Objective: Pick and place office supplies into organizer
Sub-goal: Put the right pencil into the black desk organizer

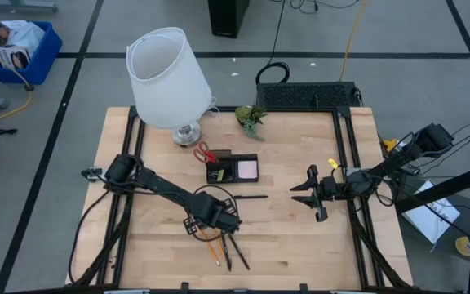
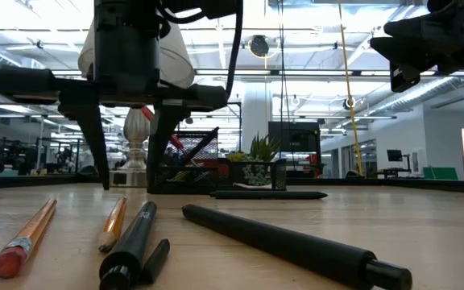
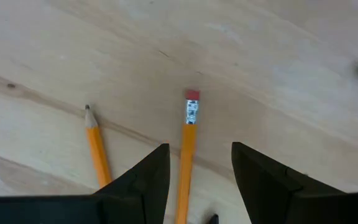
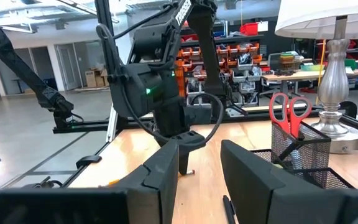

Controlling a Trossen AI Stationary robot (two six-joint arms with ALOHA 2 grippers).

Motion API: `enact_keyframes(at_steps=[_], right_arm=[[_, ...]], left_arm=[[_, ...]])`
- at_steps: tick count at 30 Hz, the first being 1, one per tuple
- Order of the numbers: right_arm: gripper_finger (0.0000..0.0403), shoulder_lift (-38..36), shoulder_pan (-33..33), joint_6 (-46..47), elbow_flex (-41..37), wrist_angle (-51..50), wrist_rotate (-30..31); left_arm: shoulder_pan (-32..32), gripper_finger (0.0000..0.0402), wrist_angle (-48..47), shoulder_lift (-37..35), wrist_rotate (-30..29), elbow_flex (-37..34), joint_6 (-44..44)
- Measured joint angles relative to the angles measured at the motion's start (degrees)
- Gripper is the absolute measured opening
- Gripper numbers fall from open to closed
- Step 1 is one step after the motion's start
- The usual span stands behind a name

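Note:
Two orange pencils [image 3: 97,149] [image 3: 189,134] lie on the wooden table beside black pens [image 1: 235,249], near the front edge. My left gripper [image 3: 197,149] points down over them, open. Its fingers stand on either side of the pencil with the red eraser [image 3: 192,95] and touch nothing. Another black pen [image 1: 247,197] lies alone farther back. The black organizer [image 1: 233,169] holds a pink pad [image 1: 247,169], and red scissors [image 4: 289,112] stand in its mesh cup. My right gripper [image 1: 310,196] hovers open above the table's right side.
A white-shaded lamp [image 1: 168,77] stands at the back left and a small green plant [image 1: 251,117] at the back centre. A black wire rack [image 1: 307,95] sits beyond the far edge. The lone black pen lies between the two grippers.

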Motion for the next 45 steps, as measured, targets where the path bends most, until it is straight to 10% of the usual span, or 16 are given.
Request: enact_keyframes(at_steps=[23, 45], right_arm=[[0.0116, 0.0, 0.0, 0.0, 0.0, -0.8, 0.0], [0.0116, 0.0, 0.0, 0.0, 0.0, -0.8, 0.0]], left_arm=[[2.0, 0.0175, 22.9, -10.0, 4.2, -19.9, 5.0], [6.2, 0.0175, 23.7, -9.5, 10.1, -20.0, 7.6]])
